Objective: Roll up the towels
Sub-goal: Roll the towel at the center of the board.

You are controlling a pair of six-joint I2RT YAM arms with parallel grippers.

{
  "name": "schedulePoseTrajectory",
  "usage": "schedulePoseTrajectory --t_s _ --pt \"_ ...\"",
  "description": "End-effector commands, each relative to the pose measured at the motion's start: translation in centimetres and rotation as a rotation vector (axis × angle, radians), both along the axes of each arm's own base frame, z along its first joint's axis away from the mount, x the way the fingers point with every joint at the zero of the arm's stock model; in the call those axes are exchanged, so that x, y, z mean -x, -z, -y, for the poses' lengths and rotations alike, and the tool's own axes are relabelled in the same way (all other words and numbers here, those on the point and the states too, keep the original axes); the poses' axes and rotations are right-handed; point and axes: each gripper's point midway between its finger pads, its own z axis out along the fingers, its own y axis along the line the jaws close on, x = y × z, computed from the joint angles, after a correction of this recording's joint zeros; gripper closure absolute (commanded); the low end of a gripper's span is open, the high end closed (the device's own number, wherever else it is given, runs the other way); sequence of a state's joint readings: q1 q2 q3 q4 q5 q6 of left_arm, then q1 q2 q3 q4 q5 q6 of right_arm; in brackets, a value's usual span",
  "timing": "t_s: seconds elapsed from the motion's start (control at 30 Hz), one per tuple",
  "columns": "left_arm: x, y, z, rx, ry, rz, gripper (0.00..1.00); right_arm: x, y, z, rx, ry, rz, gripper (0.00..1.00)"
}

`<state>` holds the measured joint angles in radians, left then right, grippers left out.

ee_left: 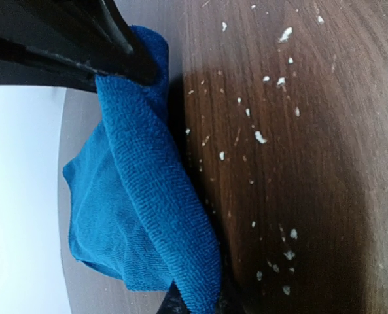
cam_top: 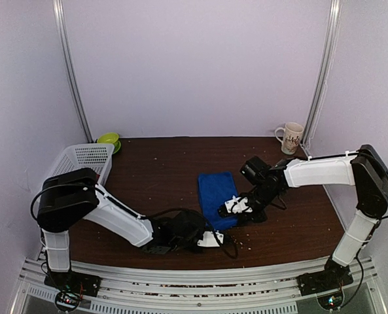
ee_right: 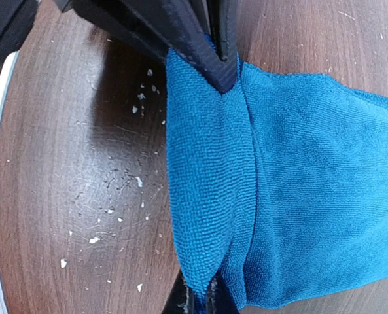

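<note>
**Both jaws clamped on the near end of the blue towel**

The towel (cam_top: 214, 190) lies folded in a narrow rectangle near the middle of the tabletop (cam_top: 161, 163), its long side running away from the arms. The left arm (cam_top: 118, 219) stretches low along the near edge, and the left jaws meet the towel at its near end. The right arm (cam_top: 318, 171) reaches in from the right. The right jaws sit at the towel's near right corner, just beside the left pair.

In the left wrist view a thick fold of blue cloth runs from the left jaws at the bottom edge up to the right gripper's black fingers and bunches against them. The left jaws are clamped on this fold, and the rest of the towel sags away behind it. In the right wrist view a similar fold runs from the nearly shut right jaws at the bottom edge up to the left gripper's fingers. The right jaws are therefore clamped on the towel too, with flatter cloth spreading to one side.

White flecks (ee_left: 260, 137) dot the dark wood beside the towel. A mug (cam_top: 292, 137) stands at the far right corner, well apart from the towel. A white basket (cam_top: 82, 160) sits at the left edge, with a green bowl (cam_top: 108, 139) just behind it.
</note>
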<state>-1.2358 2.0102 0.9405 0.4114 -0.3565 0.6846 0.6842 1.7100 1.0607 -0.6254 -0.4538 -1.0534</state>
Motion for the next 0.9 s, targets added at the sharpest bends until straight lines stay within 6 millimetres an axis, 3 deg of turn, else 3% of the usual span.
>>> schedulePoseTrajectory --t_s 0.0,0.2,0.43,0.67,0.87 --pt "1.0 1.5 -2.0 -0.043 0.026 -0.167 1.0 1.1 0.2 0.8 0.033 -0.033 -0.074 1.0" --pt "2.6 0.0 -1.4 0.032 0.084 -0.328 1.0 2.6 0.6 1.5 0.086 -0.064 -0.166 1.0" --pt "4.0 -0.3 -1.2 0.07 0.141 -0.541 1.0 4.0 0.5 2.1 0.13 -0.072 -0.251 1.0" --pt "3.1 -1.2 -1.3 0.126 0.131 -0.669 1.0 3.9 1.6 2.2 0.184 -0.049 -0.296 1.0" --pt "2.7 -1.5 -0.9 0.147 0.153 -0.826 1.0 2.7 2.4 2.4 0.24 0.006 -0.283 1.0"
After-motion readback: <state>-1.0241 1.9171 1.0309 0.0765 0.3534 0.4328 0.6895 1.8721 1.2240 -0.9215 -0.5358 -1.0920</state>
